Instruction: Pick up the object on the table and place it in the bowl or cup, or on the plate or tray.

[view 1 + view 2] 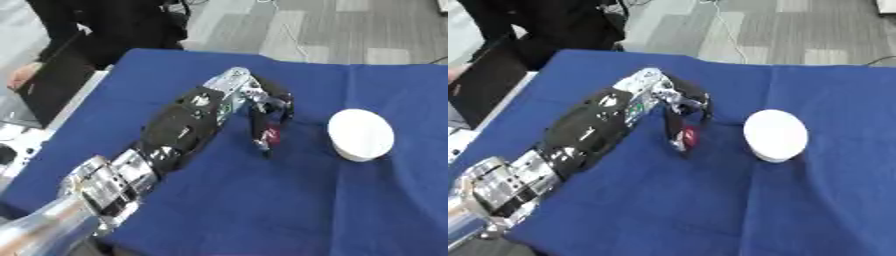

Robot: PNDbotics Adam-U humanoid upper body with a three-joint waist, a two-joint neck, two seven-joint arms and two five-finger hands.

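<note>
One arm alone is in the pictures: the left one, coming up from the near left corner and stretching out across the blue-clothed worktop point(219, 210). At its far end the left hand point(262, 102) hangs with fingers point(261, 131) curled downward, tips almost at the cloth, and between them sits a small red object point(274, 136). The fingers appear closed around it, though the red shows only as a sliver and I cannot tell whether it is lifted or touching the cloth. The downward, wrist-high pose suits a small thing taken from above, which would explain why the forearm lies low and the hand arches over.

Just beyond the fingertips, to the hand's right, stands a white bowl point(360, 134), apart from the hand with bare cloth between. Nothing lies in that gap, so the way across looks open; the rim is the only thing the object must clear, and the hand would need to rise first. The right hand shows in neither view.

Farther off, past the hand's left side, a dark laptop point(48, 85) sits at the worktop's edge, well apart from the work. Behind it a person in dark clothing stands at the far edge, touching none of the task's things.
</note>
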